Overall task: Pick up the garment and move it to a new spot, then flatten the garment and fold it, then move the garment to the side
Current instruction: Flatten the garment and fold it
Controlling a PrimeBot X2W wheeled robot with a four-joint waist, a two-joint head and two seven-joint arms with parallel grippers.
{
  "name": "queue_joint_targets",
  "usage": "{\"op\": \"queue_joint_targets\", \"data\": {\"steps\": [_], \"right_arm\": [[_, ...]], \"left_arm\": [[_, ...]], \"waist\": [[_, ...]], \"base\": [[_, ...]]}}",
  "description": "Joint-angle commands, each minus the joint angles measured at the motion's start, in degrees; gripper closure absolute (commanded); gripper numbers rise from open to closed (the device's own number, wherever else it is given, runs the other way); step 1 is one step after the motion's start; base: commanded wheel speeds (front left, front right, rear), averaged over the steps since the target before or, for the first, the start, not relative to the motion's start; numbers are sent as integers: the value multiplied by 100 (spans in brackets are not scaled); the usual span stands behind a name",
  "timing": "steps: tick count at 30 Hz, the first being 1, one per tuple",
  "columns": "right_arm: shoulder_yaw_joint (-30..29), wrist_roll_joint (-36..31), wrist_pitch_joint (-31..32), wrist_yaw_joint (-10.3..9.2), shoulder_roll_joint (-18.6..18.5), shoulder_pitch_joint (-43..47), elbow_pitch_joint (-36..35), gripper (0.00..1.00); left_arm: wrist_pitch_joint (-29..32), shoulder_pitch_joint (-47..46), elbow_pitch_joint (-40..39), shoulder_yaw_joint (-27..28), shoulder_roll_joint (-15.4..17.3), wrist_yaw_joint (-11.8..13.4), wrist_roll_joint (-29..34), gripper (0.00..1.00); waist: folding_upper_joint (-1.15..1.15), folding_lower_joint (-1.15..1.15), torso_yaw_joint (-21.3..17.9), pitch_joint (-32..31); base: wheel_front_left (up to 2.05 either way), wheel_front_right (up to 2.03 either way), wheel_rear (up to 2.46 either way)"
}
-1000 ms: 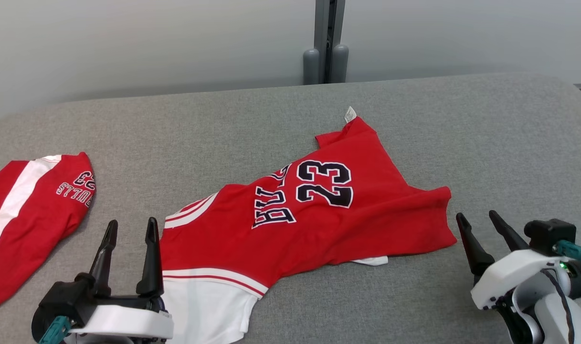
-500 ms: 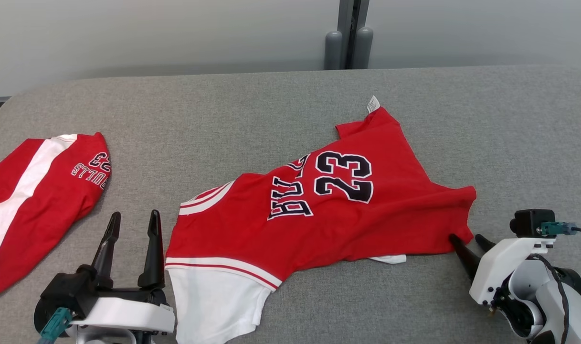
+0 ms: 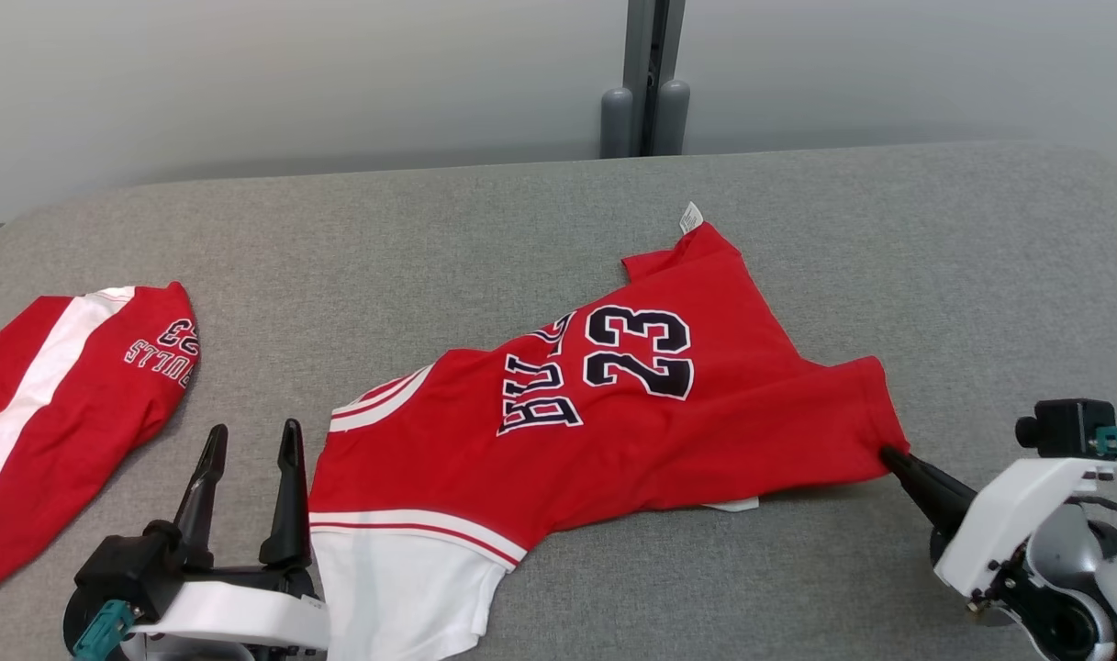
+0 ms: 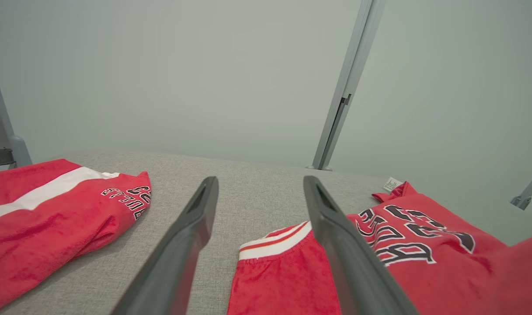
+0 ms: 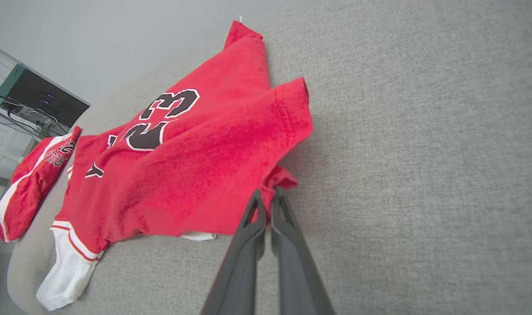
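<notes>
The garment point(image 3: 631, 431) is a red shirt printed "BULLS 23" with white trim, lying crumpled on the grey padded surface point(image 3: 888, 275). My right gripper point(image 3: 888, 454) is shut on its right corner; in the right wrist view the closed gripper point(image 5: 268, 192) pinches a small fold of the red garment point(image 5: 196, 175). My left gripper point(image 3: 253, 430) stands open at the lower left, beside the shirt's white-trimmed end and apart from it. The left wrist view has the open gripper point(image 4: 260, 181) with the garment point(image 4: 423, 262) behind its right finger.
A second red piece with a white stripe point(image 3: 62, 395) lies at the far left, also in the left wrist view point(image 4: 51, 210). A grey post point(image 3: 645, 83) stands behind the surface's back edge. Bare grey surface lies to the right and back.
My right gripper moved in to the garment's right corner and shut on it. The left gripper stayed open in place. The head camera shifted slightly.
</notes>
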Motion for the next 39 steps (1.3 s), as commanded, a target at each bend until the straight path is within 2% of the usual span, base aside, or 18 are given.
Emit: {"op": "queue_joint_targets", "data": {"steps": [1, 5, 9, 10, 13, 17, 18, 19, 20, 24, 30, 38, 39], "right_arm": [[-33, 108, 89, 3, -85, 133, -127, 100], [-273, 469, 456, 3, -451, 584, -812, 100], [-552, 720, 961, 3, -582, 1156, -1217, 100], [-679, 801, 1255, 3, -552, 1377, -1307, 100], [-864, 731, 1581, 3, -441, 1677, -1281, 100], [-1111, 301, 1686, 3, -172, 1745, -1112, 100], [-1165, 158, 1651, 2, -100, 1720, -1053, 97], [-1216, 15, 1601, 2, -38, 1684, -987, 54], [-1269, -119, 1563, 2, 45, 1655, -922, 0], [-1400, -416, 1476, 3, 346, 1576, -818, 0], [-1633, -611, 1006, 3, 445, 1481, -1259, 0], [-1703, -1222, -611, 3, 508, 1242, -1979, 0], [-1703, -1222, -611, 3, 508, 1242, -1979, 0]], "left_arm": [[-2, -5, 18, 18, 16, -21, -32, 0], [-2, 18, 51, 31, 17, -8, -61, 0], [-2, 23, 77, 43, 15, 10, -89, 0], [-2, 9, 88, 32, 17, 20, -89, 0], [-2, -26, 120, 19, 16, 17, -88, 0], [-3, -38, 163, 7, 17, 27, -102, 0], [-3, -46, 178, -3, 16, 25, -101, 0], [-3, -56, 195, -14, 16, 24, -102, 0], [-2, -68, 209, -23, 16, 23, -104, 0], [-3, -66, 237, -31, 16, 28, -95, 0], [-3, 12, 169, 62, 16, 31, -30, 0], [-2, 93, -306, 241, 15, -43, 98, 0], [-2, 93, -306, 241, 15, -43, 98, 0]], "waist": [[0, 0, -29, -17], [0, 0, -83, -17], [0, 0, -126, -5], [0, 0, -135, 5], [0, 0, -128, 15], [0, 0, -128, 32], [0, 0, -123, 32], [0, 0, -115, 31], [0, 0, -107, 28], [0, 0, -69, -1], [0, 0, -32, -83], [0, 0, 1, -223], [0, 0, 1, -223]], "base": [[0, 0, 0], [0, 0, 0], [0, 0, 0], [0, 0, 0], [0, 0, 0], [0, 0, 0], [0, 0, 0], [0, 0, 0], [0, 0, 0], [0, 0, 0], [0, 0, 0], [0, 0, 0], [0, 0, 0]]}}
